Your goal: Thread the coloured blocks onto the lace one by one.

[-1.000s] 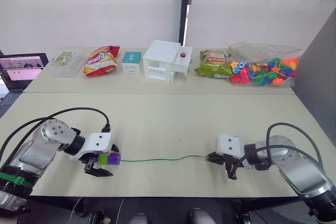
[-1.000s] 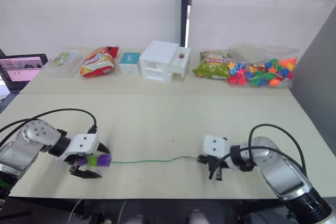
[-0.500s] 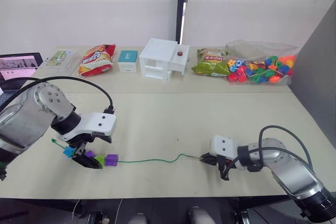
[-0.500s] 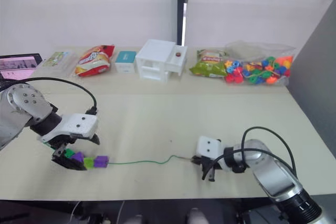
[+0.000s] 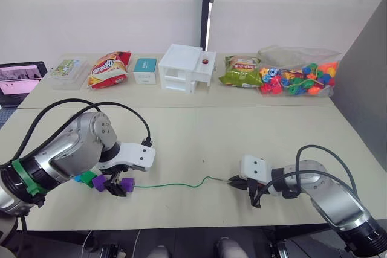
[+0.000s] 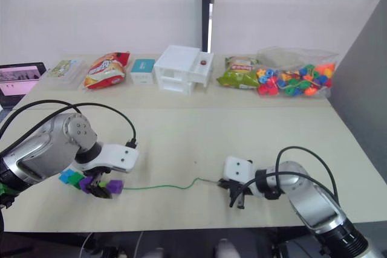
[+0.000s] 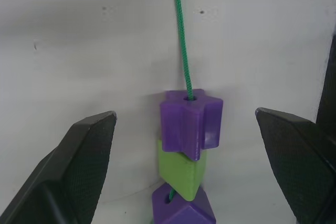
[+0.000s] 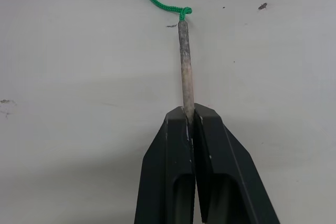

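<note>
Two grippers: right gripper (image 8: 189,116) clenched on lace (image 7: 181,40) grey needle tip; left gripper (image 7: 191,145) released around star-shaped blocks (image 7: 190,124).

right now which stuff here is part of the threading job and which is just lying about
Job:
- coloured blocks, already on the cord
- lace
- left end effector, open
- right end effector, shut on the lace's tip

Lying about:
- bead bag
- snack bags
- white drawer unit
- teal box

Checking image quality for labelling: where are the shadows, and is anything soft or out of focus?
Left wrist view: purple block and lace sharp, a soft shadow beside them. Right wrist view: grey tip crisp, faint shadow under the jaws. Left eye view: table evenly lit, no glare.
</note>
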